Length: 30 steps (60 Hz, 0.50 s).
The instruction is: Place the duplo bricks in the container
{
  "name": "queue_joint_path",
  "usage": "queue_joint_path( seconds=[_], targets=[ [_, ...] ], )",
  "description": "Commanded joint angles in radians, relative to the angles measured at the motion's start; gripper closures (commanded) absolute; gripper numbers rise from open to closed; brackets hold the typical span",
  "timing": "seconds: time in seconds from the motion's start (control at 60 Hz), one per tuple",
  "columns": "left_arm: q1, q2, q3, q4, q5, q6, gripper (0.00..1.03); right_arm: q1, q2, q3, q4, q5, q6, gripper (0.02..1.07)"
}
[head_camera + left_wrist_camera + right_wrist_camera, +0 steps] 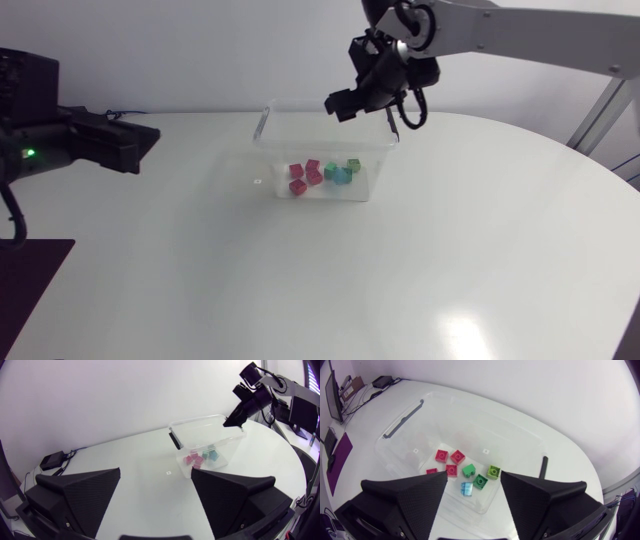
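Note:
A clear plastic container [300,148] stands at the table's middle back. Several duplo bricks lie on its floor: red ones [297,186], green ones [354,165] and a blue one [343,175]. My right gripper [345,105] hangs open above the container's far right rim, with nothing between its fingers. In the right wrist view the red bricks [441,455], green bricks [468,469] and blue brick [466,488] lie straight under the open gripper [473,477]. My left gripper [140,142] moves in the air at the far left, open and empty [156,475], well apart from the container [195,421].
A small black box [51,460] with cables sits at the table's far left edge. A dark mat [30,275] lies at the front left corner. Bare white tabletop spreads in front of and to the right of the container.

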Motion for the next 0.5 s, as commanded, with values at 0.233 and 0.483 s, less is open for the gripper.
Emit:
queue_joint_path(
  seconds=[0.233, 0.483],
  targets=[
    [0.136, -0.193, -0.127, 0.029, -0.015, 0.040, 0.04, -0.146, -0.495, -0.436, 0.151, 0.085, -0.100, 0.07],
    [0.157, -0.324, -0.244, 0.101, -0.093, 0.040, 0.04, -0.265, -0.877, -0.827, 0.312, 0.135, -0.180, 0.07]
  ],
)
